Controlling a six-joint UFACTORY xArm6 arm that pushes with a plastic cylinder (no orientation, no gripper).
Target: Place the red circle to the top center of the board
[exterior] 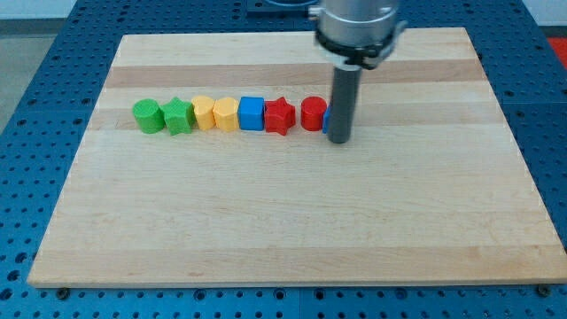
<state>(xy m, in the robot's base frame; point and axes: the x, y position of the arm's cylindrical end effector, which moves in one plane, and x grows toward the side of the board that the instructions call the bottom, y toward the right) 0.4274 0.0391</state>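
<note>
The red circle (pixel 313 113) stands on the wooden board (pixel 292 213), second from the right end of a row of blocks across the upper middle. My tip (pixel 341 140) rests on the board just to the right of the red circle and slightly toward the view's bottom. The rod hides most of a blue block (pixel 327 120) at the row's right end; only a sliver of it shows, touching the red circle. A red star (pixel 280 115) sits just left of the red circle.
The row continues to the left with a blue cube (pixel 252 113), a yellow block (pixel 226 113), another yellow block (pixel 204 112), a green star (pixel 177 115) and a green cylinder (pixel 147 115). The arm's grey housing (pixel 359 27) hangs over the top centre.
</note>
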